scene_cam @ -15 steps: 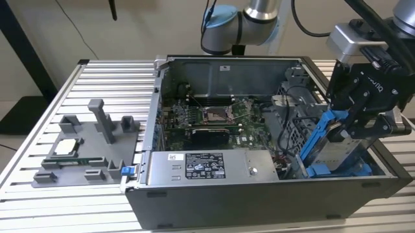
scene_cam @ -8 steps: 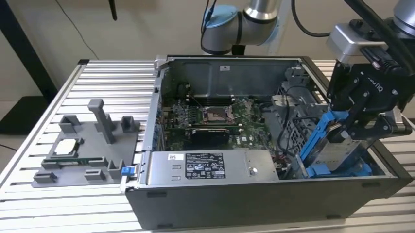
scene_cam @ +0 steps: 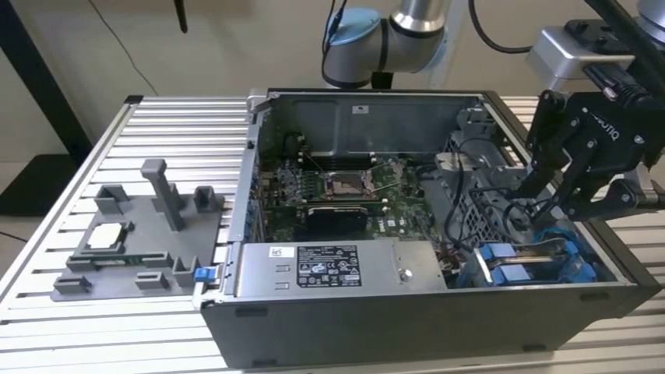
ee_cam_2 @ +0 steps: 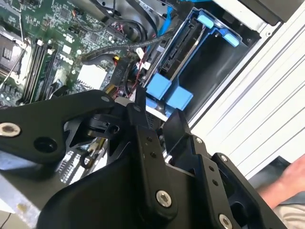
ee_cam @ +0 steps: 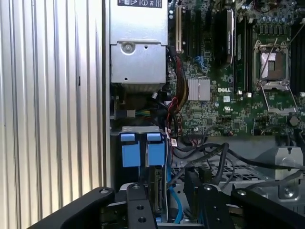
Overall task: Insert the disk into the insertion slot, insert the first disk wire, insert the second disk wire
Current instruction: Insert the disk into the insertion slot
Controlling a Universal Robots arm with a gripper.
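The slatted desk (scene_cam: 156,125) carries the open computer case (scene_cam: 416,312). The disk (scene_cam: 509,263) already sits in the slot (scene_cam: 578,251) at the case's corner. The claw (scene_cam: 546,204) hangs just above, spread wide and empty. Wiring probably goes best if it grips a plug squarely, clear of the loose cables (ee_cam: 209,153).

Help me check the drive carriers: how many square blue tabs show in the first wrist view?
2, beside the power-supply box: one tab nearer the case wall, one nearer the motherboard. Others may be hidden.
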